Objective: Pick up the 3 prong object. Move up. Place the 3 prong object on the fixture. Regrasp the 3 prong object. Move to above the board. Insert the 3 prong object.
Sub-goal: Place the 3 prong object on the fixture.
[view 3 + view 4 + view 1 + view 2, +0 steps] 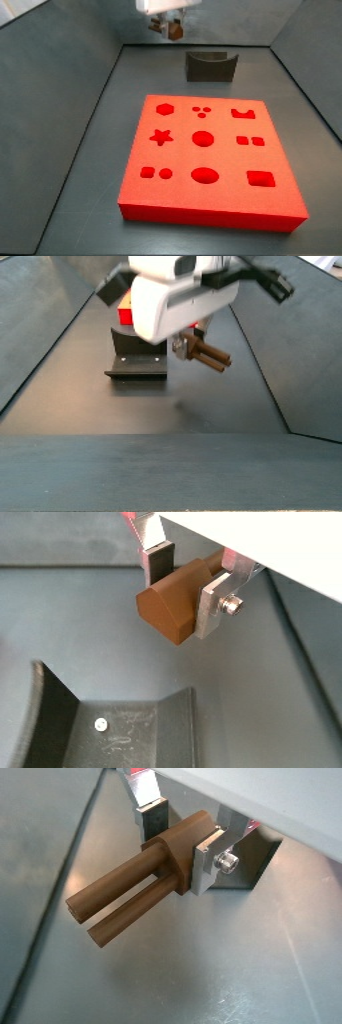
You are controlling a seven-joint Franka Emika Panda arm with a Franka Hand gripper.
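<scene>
My gripper is shut on the 3 prong object, a small brown wooden piece, and holds it in the air. Its long prongs show in a wrist view, sticking out from between the fingers. In a side view the gripper hangs high at the back, up and to the left of the fixture, a dark squat block with a U notch. The fixture also shows below the piece in a wrist view. In a side view the piece is to the right of the fixture. The red board lies flat nearer the front.
Grey walls slope up around the dark floor on the left, right and back. The board's recesses include a star, circles, squares and three small dots.
</scene>
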